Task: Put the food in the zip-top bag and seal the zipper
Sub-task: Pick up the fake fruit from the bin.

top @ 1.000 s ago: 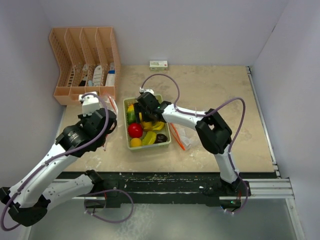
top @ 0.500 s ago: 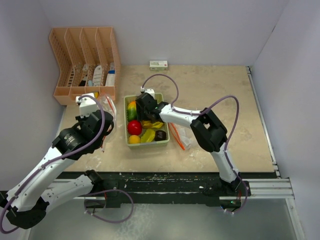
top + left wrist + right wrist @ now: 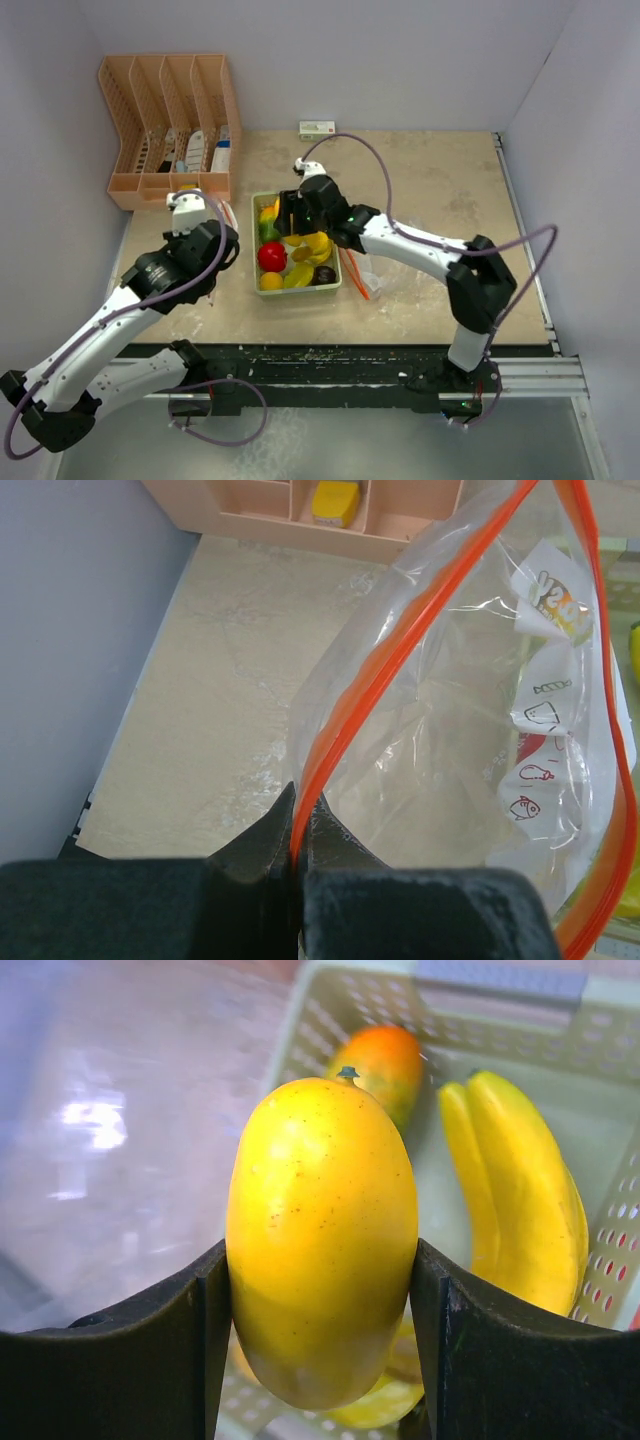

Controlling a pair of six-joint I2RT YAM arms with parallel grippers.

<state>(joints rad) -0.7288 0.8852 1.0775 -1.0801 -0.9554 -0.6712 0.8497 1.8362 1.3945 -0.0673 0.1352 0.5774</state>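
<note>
My left gripper [image 3: 300, 802] is shut on the orange-red zipper [image 3: 400, 650] of the clear zip-top bag [image 3: 450, 780], whose mouth hangs open left of the tray. In the top view, the left gripper [image 3: 214, 238] holds the bag [image 3: 224, 212] there. My right gripper [image 3: 320, 1260] is shut on a yellow mango [image 3: 320, 1230] and holds it above the pale green tray [image 3: 500, 982]. In the top view, the right gripper [image 3: 300, 213] is over the tray's far end. In the tray [image 3: 340, 262] lie bananas [image 3: 316, 245], a red apple [image 3: 271, 257], a small orange [image 3: 270, 282], a dark purple fruit [image 3: 324, 274] and a green-red mango [image 3: 265, 226].
An orange file organizer [image 3: 170, 120] stands at the back left. A small white box [image 3: 317, 127] lies by the back wall. More crinkly clear plastic with an orange strip [image 3: 356, 272] lies right of the tray. A metal rail [image 3: 525, 230] runs along the table's right edge.
My right gripper has risen from among the fruit with the yellow mango, and its elbow has swung out to the right. The left arm has shifted only slightly, still gripping the bag.
</note>
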